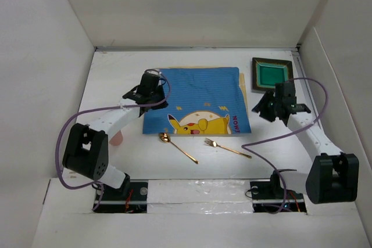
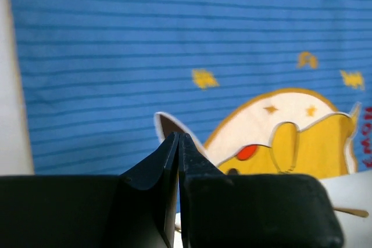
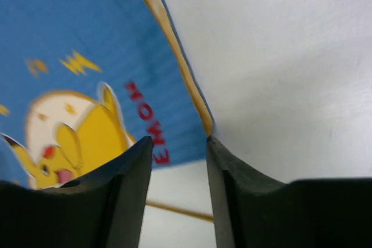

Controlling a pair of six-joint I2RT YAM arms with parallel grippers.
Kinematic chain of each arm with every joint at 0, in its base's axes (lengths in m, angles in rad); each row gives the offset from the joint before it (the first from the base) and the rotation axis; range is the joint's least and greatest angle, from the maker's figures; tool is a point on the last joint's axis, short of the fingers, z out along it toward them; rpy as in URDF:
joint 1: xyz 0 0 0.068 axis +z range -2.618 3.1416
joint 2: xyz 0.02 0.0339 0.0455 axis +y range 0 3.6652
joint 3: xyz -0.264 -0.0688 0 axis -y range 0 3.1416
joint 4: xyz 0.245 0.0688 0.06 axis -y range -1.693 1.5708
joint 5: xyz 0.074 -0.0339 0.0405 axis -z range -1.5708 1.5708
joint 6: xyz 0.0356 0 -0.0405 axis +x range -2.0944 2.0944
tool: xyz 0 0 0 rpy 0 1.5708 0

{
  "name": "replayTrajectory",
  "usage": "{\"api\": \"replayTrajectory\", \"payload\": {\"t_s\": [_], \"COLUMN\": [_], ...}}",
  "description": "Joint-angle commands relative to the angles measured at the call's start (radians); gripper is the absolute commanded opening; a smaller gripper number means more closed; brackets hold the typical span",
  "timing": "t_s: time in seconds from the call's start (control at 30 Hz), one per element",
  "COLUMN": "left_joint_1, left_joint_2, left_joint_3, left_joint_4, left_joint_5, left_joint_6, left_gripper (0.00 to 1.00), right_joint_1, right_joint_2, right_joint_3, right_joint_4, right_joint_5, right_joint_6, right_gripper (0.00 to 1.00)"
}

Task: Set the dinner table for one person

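The white dinner table carries a blue placemat with a yellow cartoon character at its front edge. A square green plate with a dark rim lies at the back right. A gold spoon and a gold fork lie in front of the placemat. My left gripper hovers over the placemat's left part, jaws shut and empty. My right gripper is open and empty just above the placemat's right front corner, with bare table beside it.
White walls box in the table on the left, back and right. A pinkish thing lies partly hidden under my left arm. The fork's gold handle shows under my right gripper. Purple cables loop beside both arms.
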Motion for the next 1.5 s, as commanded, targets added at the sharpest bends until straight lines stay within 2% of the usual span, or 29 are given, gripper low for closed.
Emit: {"api": "replayTrajectory", "payload": {"t_s": [0.0, 0.1, 0.17, 0.2, 0.27, 0.3, 0.37, 0.53, 0.63, 0.77, 0.9, 0.93, 1.0, 1.03, 1.07, 1.13, 1.17, 1.27, 1.4, 1.47], "left_joint_1": [-0.092, -0.15, -0.188, -0.189, -0.198, -0.198, -0.198, -0.198, -0.198, -0.198, -0.198, -0.198, -0.198, -0.198, -0.198, -0.198, -0.198, -0.198, -0.198, -0.198], "left_joint_2": [-0.056, -0.054, -0.066, -0.071, -0.097, -0.118, -0.14, -0.197, -0.203, -0.194, -0.195, -0.197, -0.206, -0.209, -0.212, -0.224, -0.227, -0.235, -0.232, -0.229], "left_joint_3": [0.108, 0.176, 0.199, 0.202, 0.19, 0.175, 0.159, 0.131, 0.124, 0.128, 0.131, 0.133, 0.147, 0.148, 0.151, 0.156, 0.157, 0.165, 0.174, 0.177], "left_joint_4": [-0.007, -0.008, 0.002, 0.008, 0.03, 0.048, 0.061, 0.068, 0.074, 0.07, 0.067, 0.064, 0.05, 0.05, 0.048, 0.053, 0.055, 0.053, 0.051, 0.048], "left_joint_5": [-0.055, -0.113, -0.109, -0.091, -0.072, -0.016, 0.005, 0.025, 0.034, 0.037, 0.016, 0.011, -0.017, -0.017, -0.024, -0.035, -0.044, -0.054, -0.052, -0.052], "left_joint_6": [0.048, 0.077, 0.084, 0.081, 0.07, 0.061, 0.055, 0.038, 0.03, 0.025, 0.024, 0.024, 0.025, 0.025, 0.027, 0.03, 0.03, 0.03, 0.031, 0.035], "left_gripper": [0.0, 0.0, 0.12, 0.21, 0.3, 0.37, 0.41, 0.43, 0.43, 0.43, 0.43, 0.43, 0.42, 0.42, 0.42, 0.41, 0.41, 0.4, 0.38, 0.38], "right_joint_1": [-0.042, -0.108, -0.187, -0.211, -0.253, -0.264, -0.289, -0.311, -0.311, -0.311, -0.311, -0.311, -0.301, -0.301, -0.301, -0.291, -0.291, -0.281, -0.291, -0.303], "right_joint_2": [0.066, 0.192, 0.27, 0.298, 0.347, 0.393, 0.434, 0.555, 0.643, 0.704, 0.758, 0.77, 0.798, 0.806, 0.812, 0.835, 0.841, 0.817, 0.711, 0.621], "right_joint_3": [0.129, 0.189, 0.192, 0.194, 0.207, 0.22, 0.236, 0.279, 0.336, 0.376, 0.453, 0.473, 0.535, 0.554, 0.566, 0.618, 0.631, 0.606, 0.517, 0.462], "right_joint_4": [0.14, 0.232, 0.339, 0.367, 0.424, 0.459, 0.468, 0.543, 0.499, 0.525, 0.498, 0.445, 0.362, 0.351, 0.341, 0.283, 0.266, 0.272, 0.329, 0.41], "right_joint_5": [0.005, 0.004, -0.065, -0.082, -0.09, -0.084, -0.076, -0.036, -0.03, 0.005, 0.016, 0.024, 0.054, 0.065, 0.065, 0.1, 0.106, 0.14, 0.198, 0.206], "right_joint_6": [0.038, 0.129, 0.198, 0.27, 0.328, 0.376, 0.43, 0.554, 0.594, 0.652, 0.735, 0.752, 0.796, 0.803, 0.807, 0.826, 0.827, 0.817, 0.667, 0.599], "right_gripper": [0.5, 0.55, 0.59, 0.59, 0.62, 0.63, 0.63, 0.64, 0.64, 0.62, 0.56, 0.55, 0.45, 0.45, 0.38, 0.33, 0.18, 0.0, 0.0, 0.0]}}
